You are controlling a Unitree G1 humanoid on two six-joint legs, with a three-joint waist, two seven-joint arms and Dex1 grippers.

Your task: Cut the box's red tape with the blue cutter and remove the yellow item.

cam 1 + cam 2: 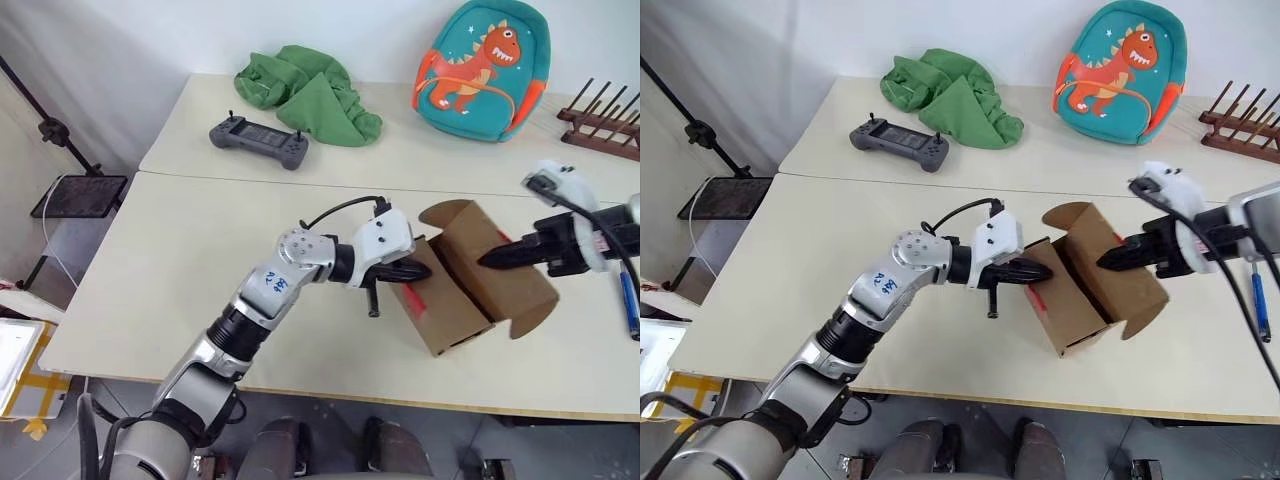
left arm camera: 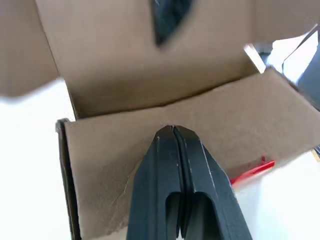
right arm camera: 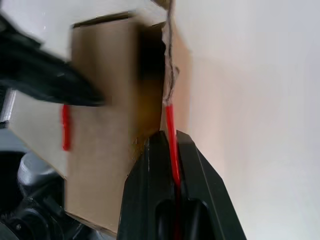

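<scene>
The box (image 1: 470, 275) lies tipped on the surface between both arms, flaps open. Left gripper (image 1: 405, 272), jaws pressed together, pushes on its near wall; right gripper (image 1: 500, 258), jaws pinching a flap edge with red tape (image 3: 171, 134), sits nearer the opening. Yellow item visible inside the box.

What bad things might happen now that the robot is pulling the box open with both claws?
1. The right claw pinches a flap edge of the box along with a strip of red tape; the cardboard there already looks ragged, so it might tear.
2. The left claw presses on the opposite wall, and the box looks tipped. If either claw slips, it may swing or drop.
3. The blue cutter lies near the table edge; a swinging arm might knock it off.
</scene>
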